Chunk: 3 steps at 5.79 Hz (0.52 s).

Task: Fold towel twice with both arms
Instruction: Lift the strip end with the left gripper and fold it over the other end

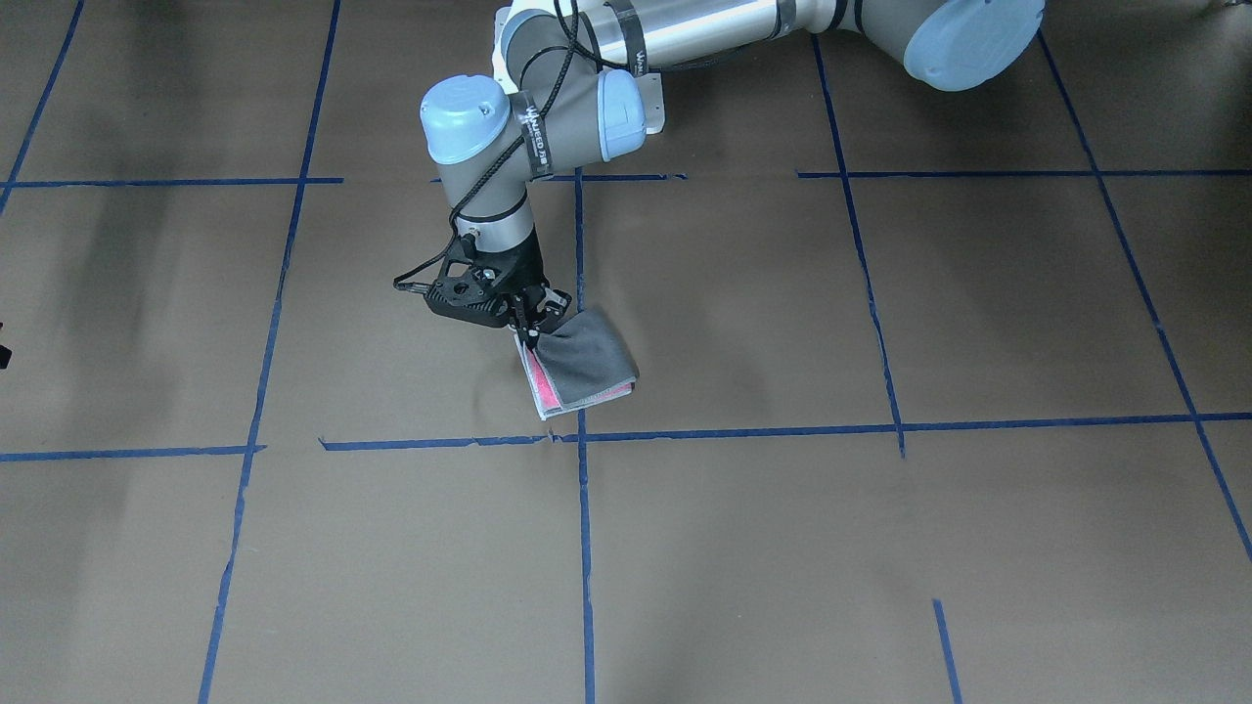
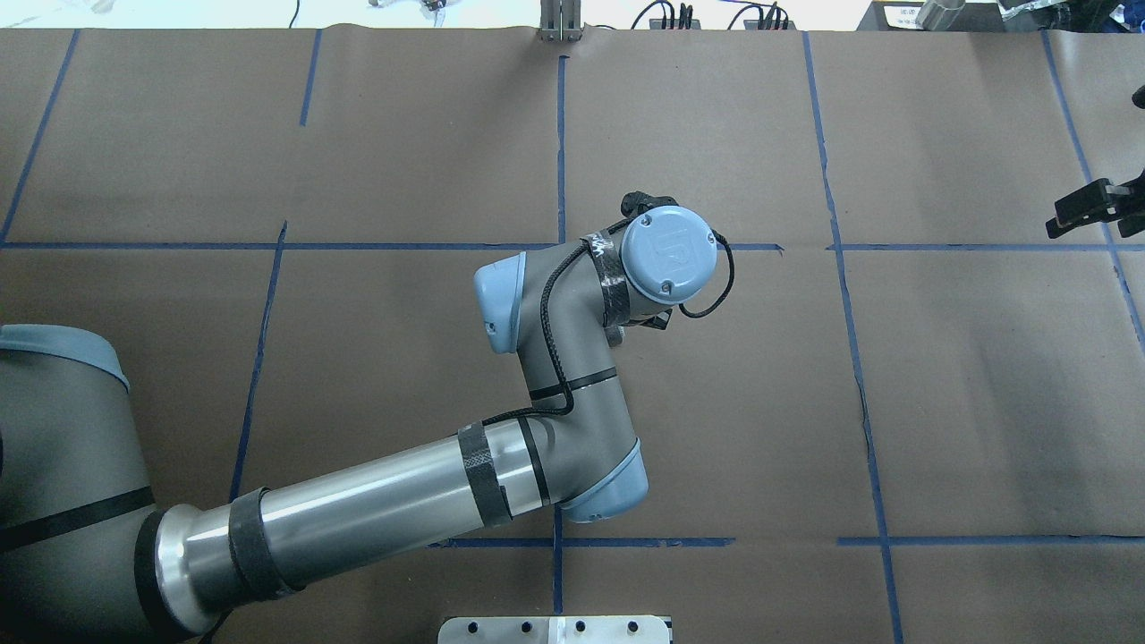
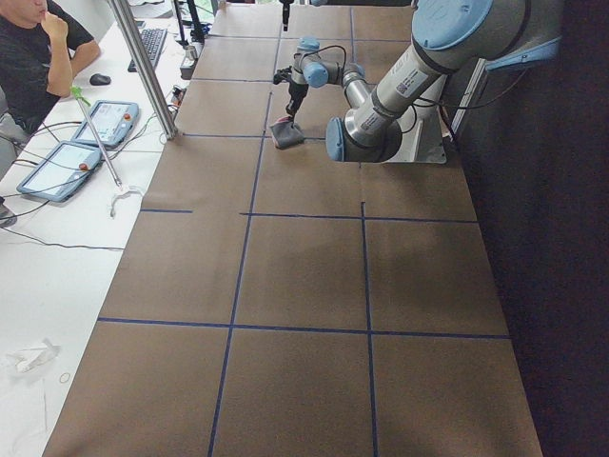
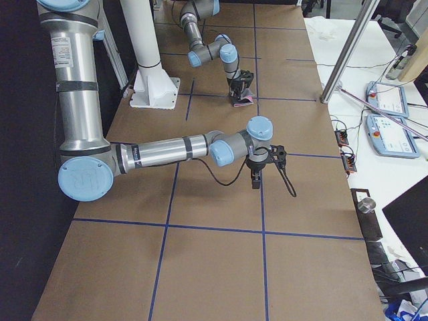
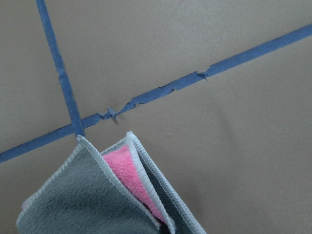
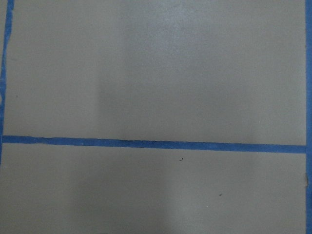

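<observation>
Folded fluffy grey-pink towel (image 1: pixel 590 364), corner pinched by left fingers (image 1: pixel 529 330), right fingers (image 4: pixel 255 182) unclear

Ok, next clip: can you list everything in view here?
towel: one, grey outside, pink inside, folded, mid-table by a tape crossing
table: one, brown paper cover with a blue tape grid
pedestal: one, white, at the robot's base
tablets: two, grey-blue, on the white side desk
keyboard: one, black, side desk
person: one, black shirt, seated at the side desk
left arm: one, silver and grey with blue caps, reaching to mid-table
right arm: one, same colours, over bare table away from the towel
left end effector: one, black, shut on a towel corner
right end effector: one, black, empty; open or shut unclear
</observation>
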Motion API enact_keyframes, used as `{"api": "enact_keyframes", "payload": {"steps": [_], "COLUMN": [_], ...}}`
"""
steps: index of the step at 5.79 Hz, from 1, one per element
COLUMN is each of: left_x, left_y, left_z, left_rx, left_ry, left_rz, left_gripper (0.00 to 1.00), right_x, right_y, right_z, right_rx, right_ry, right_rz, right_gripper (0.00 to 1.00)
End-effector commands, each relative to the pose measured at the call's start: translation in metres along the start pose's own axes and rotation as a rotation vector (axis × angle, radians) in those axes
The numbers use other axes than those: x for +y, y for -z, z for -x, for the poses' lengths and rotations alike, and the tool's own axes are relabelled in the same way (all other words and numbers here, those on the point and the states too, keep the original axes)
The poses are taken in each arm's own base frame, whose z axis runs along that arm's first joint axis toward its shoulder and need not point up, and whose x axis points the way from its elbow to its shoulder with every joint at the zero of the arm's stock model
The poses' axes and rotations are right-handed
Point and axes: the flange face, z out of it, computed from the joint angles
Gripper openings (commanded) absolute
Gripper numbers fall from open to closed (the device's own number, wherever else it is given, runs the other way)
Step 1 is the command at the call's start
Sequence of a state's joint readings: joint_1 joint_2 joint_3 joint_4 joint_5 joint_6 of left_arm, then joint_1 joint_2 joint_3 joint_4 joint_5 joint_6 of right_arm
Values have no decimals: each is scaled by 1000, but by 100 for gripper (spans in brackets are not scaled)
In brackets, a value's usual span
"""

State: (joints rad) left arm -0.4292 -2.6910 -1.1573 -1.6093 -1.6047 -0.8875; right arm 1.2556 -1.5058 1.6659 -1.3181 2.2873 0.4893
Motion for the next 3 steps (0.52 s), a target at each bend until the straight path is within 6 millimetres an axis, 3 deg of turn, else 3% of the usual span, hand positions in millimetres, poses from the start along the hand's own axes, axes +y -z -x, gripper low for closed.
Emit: {"api": "enact_keyframes", "payload": {"steps": [1,3], "left_x": [-1,-3], "left_y": [-1,5], "left_z": [0,0], "left_rx": [-8,0], "left_ry": [3,2], "left_rz": [-15,-27], "left_gripper": [99,100], "right_x": [0,-2], "right_y": [2,5], "right_z": [-2,-2], "right_rx": [-8,-10], "right_ry": [-6,-6], "right_rz": [1,-5], "right_gripper": [100,100]}}
